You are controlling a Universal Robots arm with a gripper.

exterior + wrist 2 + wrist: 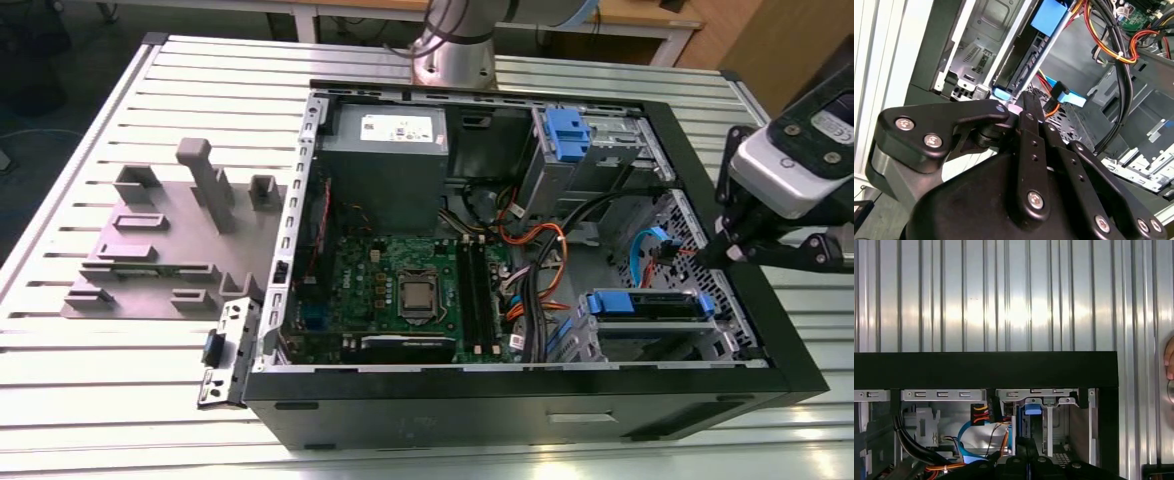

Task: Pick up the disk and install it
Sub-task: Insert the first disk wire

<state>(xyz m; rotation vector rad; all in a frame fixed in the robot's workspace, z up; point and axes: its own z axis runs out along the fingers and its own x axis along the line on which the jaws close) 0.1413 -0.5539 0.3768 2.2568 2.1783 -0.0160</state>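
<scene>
Base: the arm column (451,48) is a smooth, round tube of bare silver-grey metal, with a darker grey joint casing above it. At the exterior view's right, the wrist housing (785,168) is a rounded white-to-pale-grey block with black casing above and thin black struts below. In the second wrist view, the end effector (1019,111) is mostly matte black, with flat bar links (1034,160) with rounded ends over a bulky rounded body. The screws (1035,200) are silver with hex sockets, one or two per link.

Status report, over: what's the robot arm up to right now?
Gripper at the case's edge, tip by the disk. Disk sits in its drive cage, contact unclear. Blue cable close beside the tip.
</scene>
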